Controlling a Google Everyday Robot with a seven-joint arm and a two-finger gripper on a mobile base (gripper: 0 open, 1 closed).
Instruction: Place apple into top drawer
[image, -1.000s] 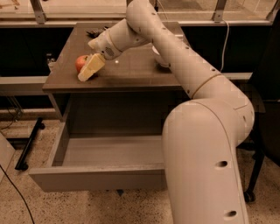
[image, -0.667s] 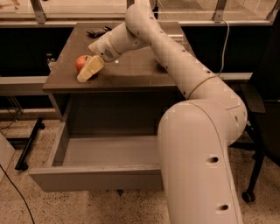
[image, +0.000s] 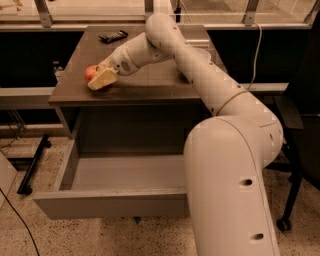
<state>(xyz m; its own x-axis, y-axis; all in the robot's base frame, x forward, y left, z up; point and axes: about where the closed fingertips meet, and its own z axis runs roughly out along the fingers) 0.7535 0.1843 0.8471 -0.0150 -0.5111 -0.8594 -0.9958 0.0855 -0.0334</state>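
Note:
The red-orange apple (image: 91, 73) sits on the dark cabinet top (image: 145, 82) near its left front edge. My gripper (image: 100, 79) reaches across the top from the right and is around the apple; one pale finger (image: 103, 79) lies against its front side. The top drawer (image: 120, 172) is pulled wide open below the cabinet top, its smooth grey inside bare. My white arm stretches from the lower right up over the cabinet.
A dark remote-like object (image: 113, 36) lies at the back left of the cabinet top. A white bowl (image: 200, 52) is mostly hidden behind my arm. A black stand foot (image: 32, 167) lies on the floor to the left; a chair (image: 300, 150) stands at the right.
The view has not shifted. The gripper stays at the apple, which has not visibly moved on the cabinet top.

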